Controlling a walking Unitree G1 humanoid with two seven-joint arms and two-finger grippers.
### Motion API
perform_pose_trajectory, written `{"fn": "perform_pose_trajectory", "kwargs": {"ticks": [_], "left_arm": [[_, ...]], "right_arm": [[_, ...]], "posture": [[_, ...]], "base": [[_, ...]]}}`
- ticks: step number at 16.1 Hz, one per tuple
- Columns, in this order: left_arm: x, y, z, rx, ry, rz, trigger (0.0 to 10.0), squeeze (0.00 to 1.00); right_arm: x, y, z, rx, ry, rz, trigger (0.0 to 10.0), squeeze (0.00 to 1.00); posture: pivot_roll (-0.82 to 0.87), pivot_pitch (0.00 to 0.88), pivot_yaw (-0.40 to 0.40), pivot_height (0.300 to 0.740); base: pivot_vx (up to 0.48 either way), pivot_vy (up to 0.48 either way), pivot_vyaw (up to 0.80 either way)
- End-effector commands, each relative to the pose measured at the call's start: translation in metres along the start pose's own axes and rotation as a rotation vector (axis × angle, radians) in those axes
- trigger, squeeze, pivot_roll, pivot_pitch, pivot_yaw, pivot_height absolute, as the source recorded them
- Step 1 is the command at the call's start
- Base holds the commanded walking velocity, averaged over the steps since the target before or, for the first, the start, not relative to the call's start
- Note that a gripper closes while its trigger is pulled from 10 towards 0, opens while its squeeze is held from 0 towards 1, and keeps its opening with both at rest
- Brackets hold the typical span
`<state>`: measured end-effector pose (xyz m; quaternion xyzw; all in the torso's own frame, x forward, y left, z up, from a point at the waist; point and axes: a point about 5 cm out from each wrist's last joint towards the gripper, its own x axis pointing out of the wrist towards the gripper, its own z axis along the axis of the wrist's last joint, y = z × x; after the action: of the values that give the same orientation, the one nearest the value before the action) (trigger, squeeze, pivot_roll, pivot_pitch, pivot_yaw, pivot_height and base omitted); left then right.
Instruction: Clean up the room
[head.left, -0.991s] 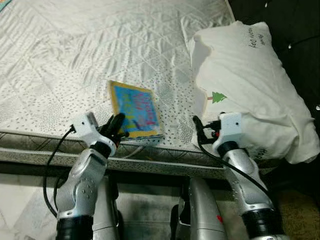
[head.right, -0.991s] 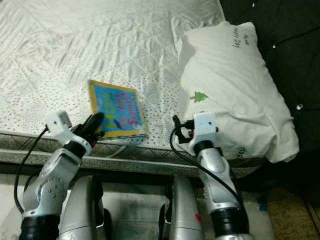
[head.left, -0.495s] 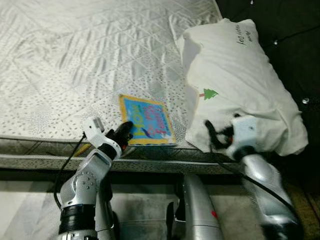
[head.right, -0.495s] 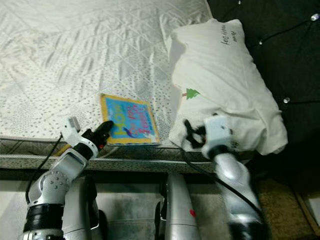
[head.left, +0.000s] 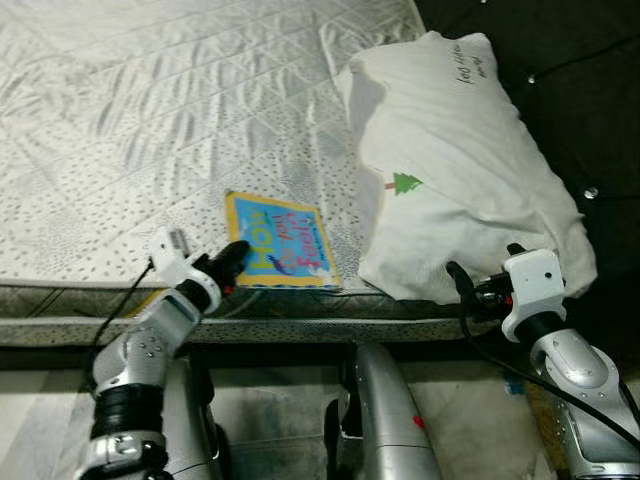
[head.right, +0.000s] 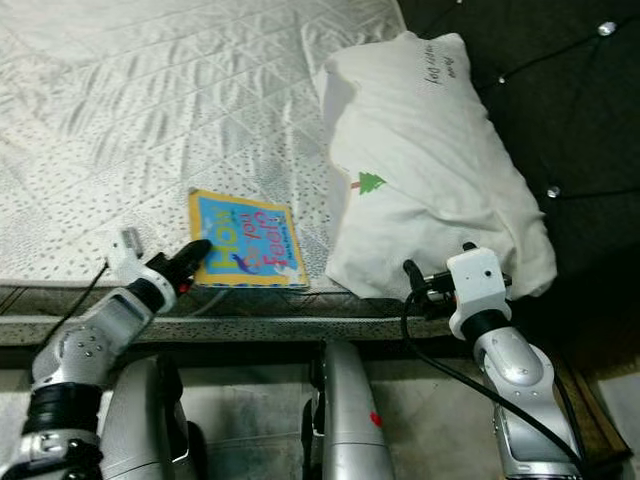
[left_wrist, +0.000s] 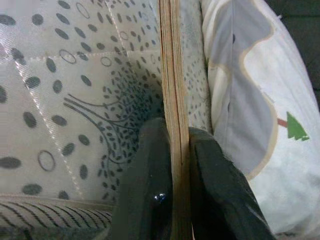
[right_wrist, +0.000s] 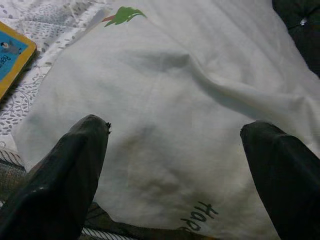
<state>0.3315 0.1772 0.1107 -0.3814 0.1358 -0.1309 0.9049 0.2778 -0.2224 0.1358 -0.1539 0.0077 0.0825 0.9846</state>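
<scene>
Now left end effector (left_wrist: 175, 175) clamping book (head.left: 281, 254).

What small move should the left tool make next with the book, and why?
Probably lift the book a little off the mattress. The left tool is shut on the book's near edge, one finger on each side, while the book is held tilted close beside the pillow. The right tool is open, facing the pillow.

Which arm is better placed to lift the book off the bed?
Left: the left gripper is already shut on the book edge. The right gripper is open, facing the pillow.
</scene>
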Motion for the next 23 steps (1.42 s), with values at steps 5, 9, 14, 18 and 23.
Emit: {"fn": "perform_pose_trajectory", "kwargs": {"ticks": [5,9,14,18,23], "left_arm": [[0.001,0.032,-0.005,0.079,0.082,0.098,10.0,0.00],[0.005,0.039,0.008,0.176,0.076,0.148,10.0,0.00],[0.010,0.041,0.032,0.248,0.047,0.154,10.0,0.00],[0.027,0.018,0.019,0.249,0.115,0.006,10.0,0.00],[0.032,0.005,0.006,0.250,0.219,-0.140,10.0,0.00]], "right_arm": [[-0.004,0.000,0.000,-0.012,0.006,0.006,10.0,0.00],[-0.003,0.001,0.003,-0.008,-0.001,0.005,10.0,0.00],[-0.002,0.008,0.007,-0.002,-0.014,0.022,10.0,0.00],[-0.001,0.010,0.009,0.004,-0.019,0.024,10.0,0.00],[-0.001,0.011,0.010,0.005,-0.020,0.020,10.0,0.00]], "posture": [[-0.14,0.233,-0.161,0.532],[-0.14,0.234,-0.162,0.532],[-0.15,0.247,-0.169,0.532],[-0.16,0.253,-0.168,0.532],[-0.16,0.257,-0.164,0.532]], "base": [[0.000,0.000,0.00],[0.000,0.000,0.00],[0.000,0.000,0.00],[0.000,0.000,0.00],[0.000,0.000,0.00]]}}
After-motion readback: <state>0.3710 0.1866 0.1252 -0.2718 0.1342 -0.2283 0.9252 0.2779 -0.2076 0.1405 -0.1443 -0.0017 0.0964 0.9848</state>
